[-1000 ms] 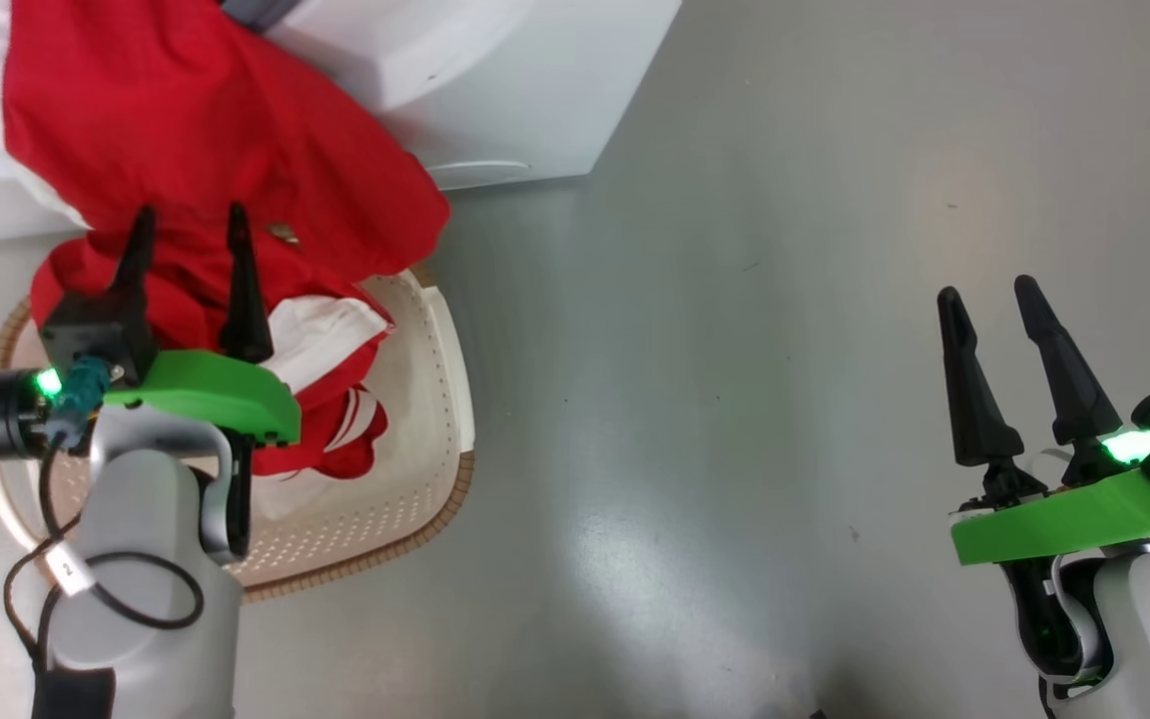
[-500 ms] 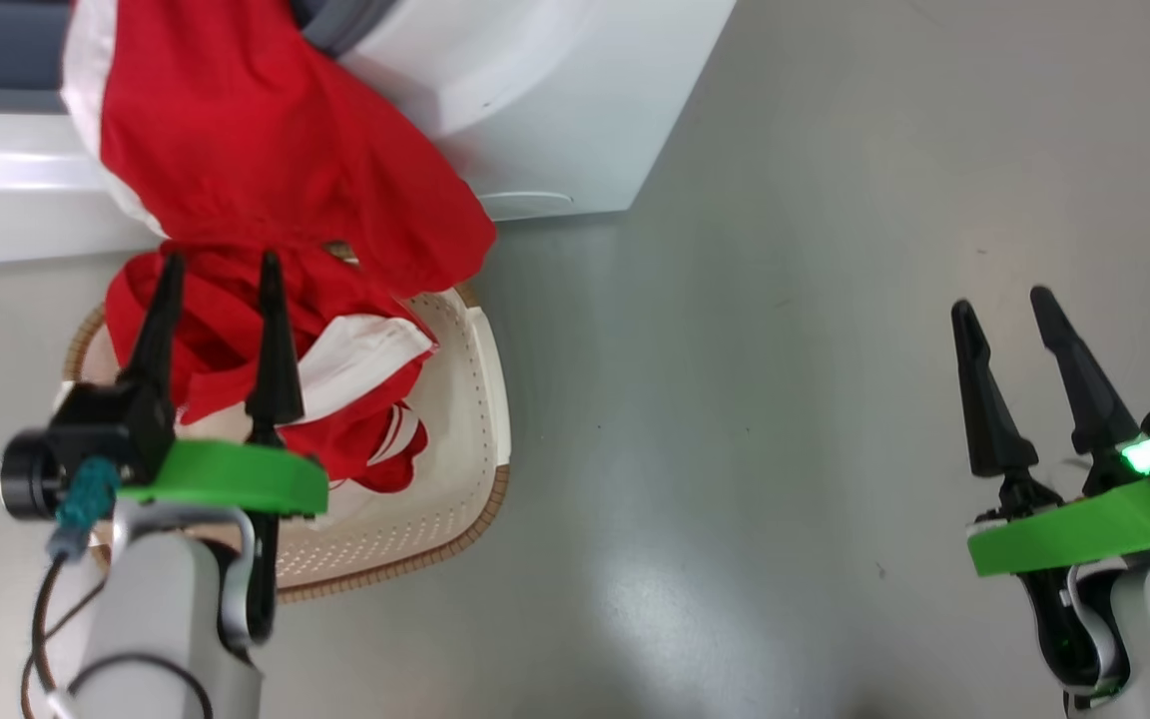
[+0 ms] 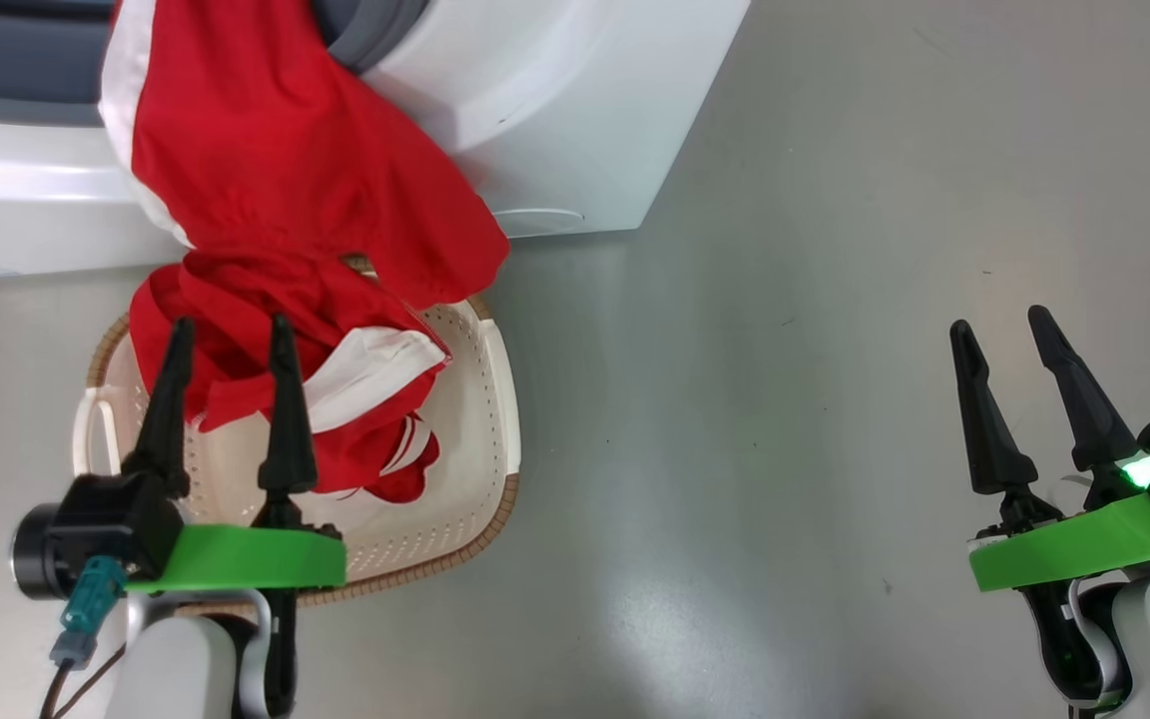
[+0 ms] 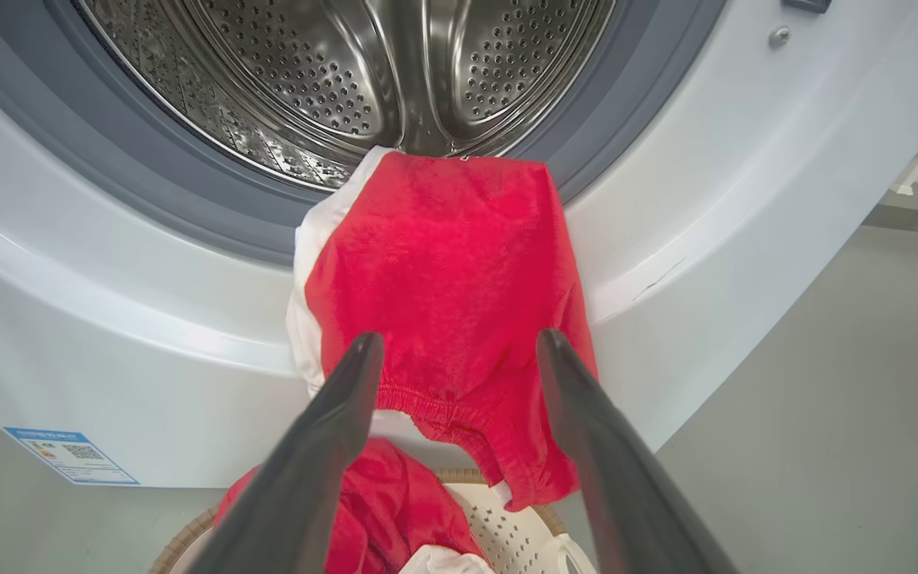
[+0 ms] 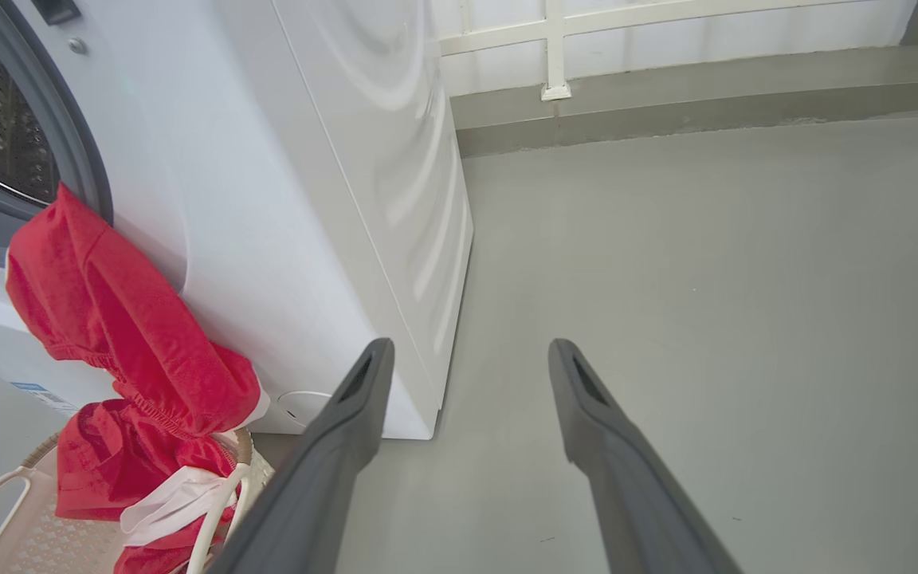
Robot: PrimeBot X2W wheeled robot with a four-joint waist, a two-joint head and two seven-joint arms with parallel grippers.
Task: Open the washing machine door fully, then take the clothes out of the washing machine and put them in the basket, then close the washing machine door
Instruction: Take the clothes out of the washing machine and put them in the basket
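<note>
Left gripper (image 3: pixel 232 324): fingers spread, empty, over basket (image 3: pixel 507 419). Red clothes (image 3: pixel 315 200): at gripper's 12 o'clock, draped from washing machine (image 3: pixel 575 100) mouth into basket. Risk: hanging half may slip past the rim onto floor (image 3: pixel 785 399).

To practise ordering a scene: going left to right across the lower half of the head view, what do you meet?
Left gripper → grey floor → right gripper; the basket overlaps the left gripper, so it is omitted.

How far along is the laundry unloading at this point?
Done: the washing machine stands open, and some clothes lie in the basket. In hand: nothing; the left gripper and right gripper are open, empty. Left: one red garment hangs over the drum lip, then closing the door.
</note>
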